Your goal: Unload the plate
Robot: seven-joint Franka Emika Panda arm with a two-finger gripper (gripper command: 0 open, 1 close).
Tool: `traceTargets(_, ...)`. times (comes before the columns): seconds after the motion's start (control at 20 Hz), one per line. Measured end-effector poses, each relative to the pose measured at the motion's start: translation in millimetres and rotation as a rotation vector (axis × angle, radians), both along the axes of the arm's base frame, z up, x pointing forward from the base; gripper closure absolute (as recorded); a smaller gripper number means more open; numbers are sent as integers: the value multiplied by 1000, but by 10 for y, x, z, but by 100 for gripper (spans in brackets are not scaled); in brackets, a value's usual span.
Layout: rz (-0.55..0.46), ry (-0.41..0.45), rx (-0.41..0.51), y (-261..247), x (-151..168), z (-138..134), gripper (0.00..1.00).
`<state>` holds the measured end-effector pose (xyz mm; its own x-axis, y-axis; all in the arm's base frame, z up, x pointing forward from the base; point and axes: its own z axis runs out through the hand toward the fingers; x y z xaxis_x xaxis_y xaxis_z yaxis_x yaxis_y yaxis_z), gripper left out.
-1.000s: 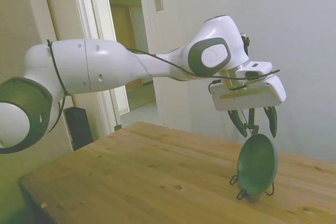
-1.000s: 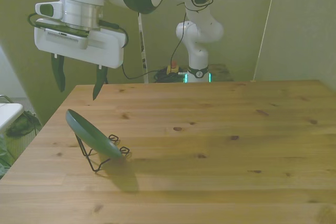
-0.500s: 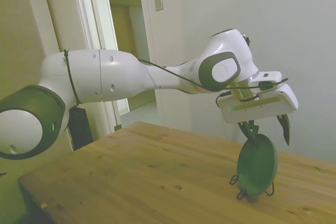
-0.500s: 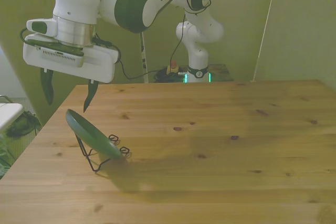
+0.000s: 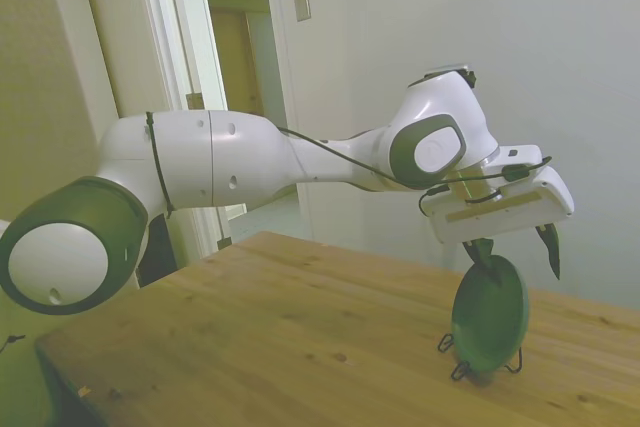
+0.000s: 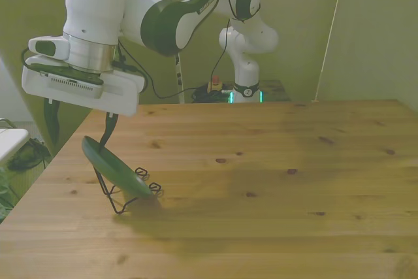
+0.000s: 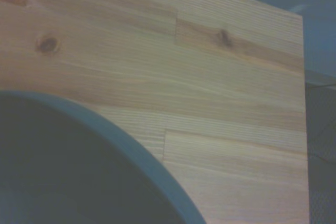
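The teal-green plate [image 5: 490,315] [image 6: 119,169] leans nearly upright in a thin black wire stand [image 5: 478,364] [image 6: 124,199] near the table's edge at the front view's left. My gripper [image 5: 517,255] [image 6: 80,131] hangs open just above the plate's upper rim. Its fingers stand wide apart, one on each side of the rim. One fingertip [image 6: 106,134] is close to the plate's face, and nothing is held. In the wrist view the plate's curved rim [image 7: 121,145] fills one corner above the wood.
The wooden table [image 6: 274,181] stretches wide toward the front view's right. Its edge [image 7: 303,129] lies close beside the plate, with the floor beyond. A doorway [image 5: 245,97] stands behind the arm in the side view.
The gripper has come down and shifted toward the front view's left, from well above the plate to level with its upper rim. It stays open. The plate has not moved.
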<state>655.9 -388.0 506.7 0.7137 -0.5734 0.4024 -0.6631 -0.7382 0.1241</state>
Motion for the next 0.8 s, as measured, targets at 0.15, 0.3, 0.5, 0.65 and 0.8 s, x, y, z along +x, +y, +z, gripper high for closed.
traceTargets(0.15, 18, 2, 2, 17, 12, -1, 100)
traceTargets(0.3, 41, 10, 0, -7, -2, -5, 100)
traceTargets(0.5, 88, 21, -2, -30, -16, -1, 100)
traceTargets(0.65, 126, 25, 4, -35, -30, 21, 100)
traceTargets(0.8, 156, 34, 12, -60, -50, 0, 100)
